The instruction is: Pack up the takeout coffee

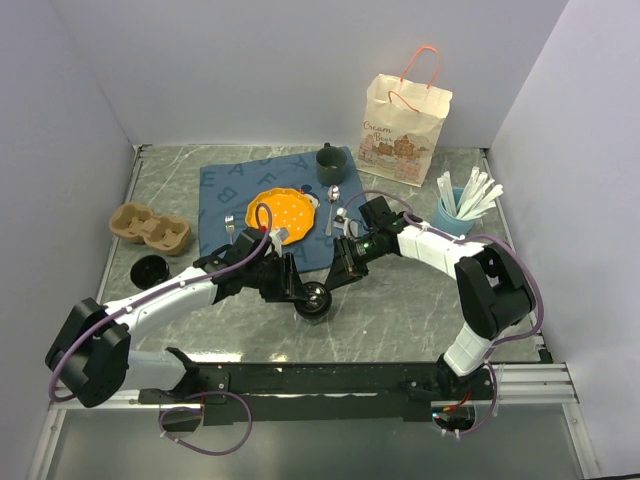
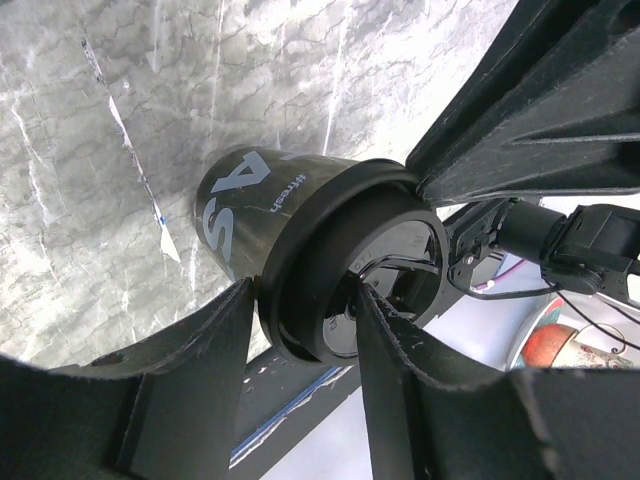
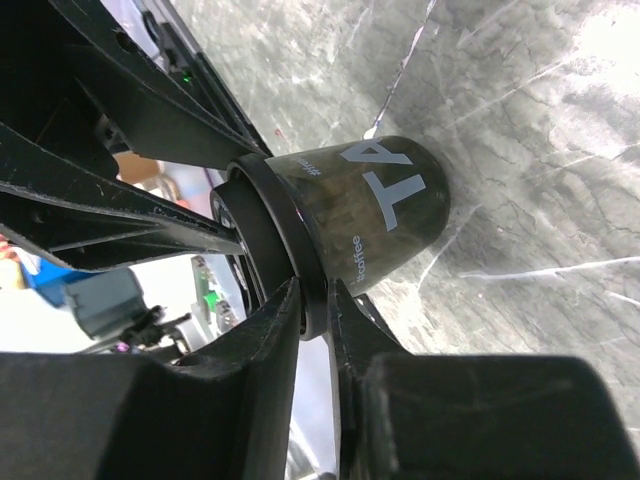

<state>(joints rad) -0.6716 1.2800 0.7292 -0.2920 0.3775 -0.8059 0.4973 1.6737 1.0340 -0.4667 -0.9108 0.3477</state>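
Note:
The black takeout coffee cup [image 1: 316,300] with grey lettering stands on the marble table near the front, a black lid [image 2: 330,270] on top. My left gripper [image 1: 299,287] comes in from the left and is shut across the lid, one finger outside the rim and one on the lid's top [image 2: 305,300]. From the right, my right gripper [image 1: 336,277] pinches the lid's rim [image 3: 262,225] between its fingertips [image 3: 318,300]. The cup body [image 3: 390,210] stands on the table below both sets of fingers.
A paper bag [image 1: 403,115] with pink handles stands at the back right. A cardboard cup carrier [image 1: 150,228] and a black round piece [image 1: 148,270] lie at the left. A blue mat [image 1: 225,190] holds an orange plate [image 1: 278,213], mug [image 1: 331,160] and spoon [image 1: 334,200]. A blue cup of white sticks [image 1: 462,205] stands right.

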